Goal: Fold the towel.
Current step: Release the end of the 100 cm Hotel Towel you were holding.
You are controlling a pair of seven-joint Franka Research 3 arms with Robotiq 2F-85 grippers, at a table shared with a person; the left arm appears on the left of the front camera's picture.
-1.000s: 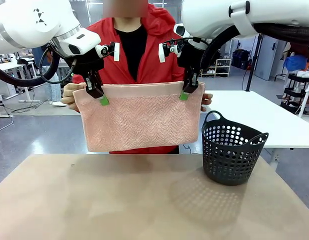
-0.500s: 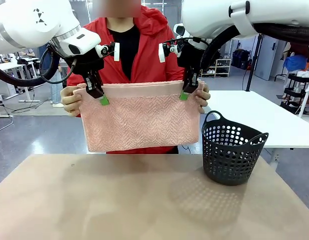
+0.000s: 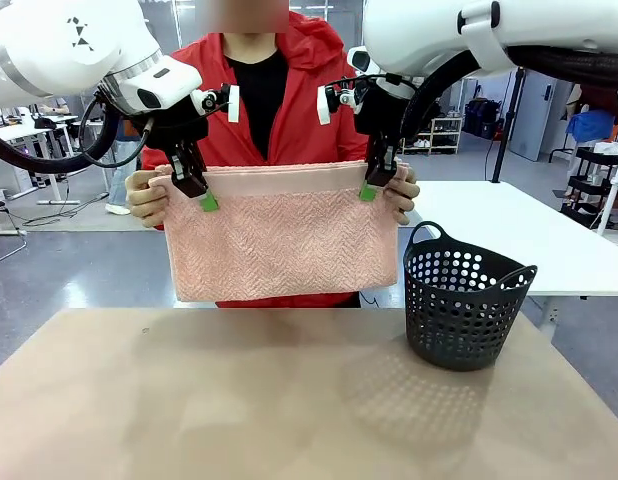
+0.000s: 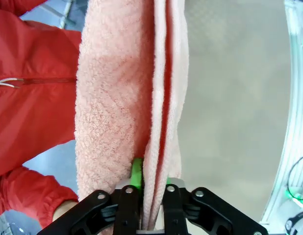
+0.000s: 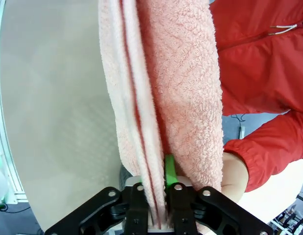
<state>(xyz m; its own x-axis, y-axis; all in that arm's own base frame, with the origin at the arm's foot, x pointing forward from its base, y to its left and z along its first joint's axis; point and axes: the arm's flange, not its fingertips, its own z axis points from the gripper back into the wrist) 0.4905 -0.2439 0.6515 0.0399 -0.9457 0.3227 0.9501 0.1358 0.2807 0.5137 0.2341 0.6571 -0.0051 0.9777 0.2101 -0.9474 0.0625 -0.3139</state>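
Front view: we held the towel (image 3: 284, 240) spread upright in the air above the surface (image 3: 289, 400), beside the basket (image 3: 464, 305). The left fingers (image 3: 208, 201) and the right fingers (image 3: 368, 191) were clamped on its layered top edge near the corners. The person held both upper corners, one hand (image 3: 147, 195) beside each grip. Risk, as we judged it: uneven arm travel or an early release by the person could pull the layers free, and the fold would land crooked.

Front view faces across the table (image 3: 289, 410); wrist views look closely down the towel (image 3: 284, 240).
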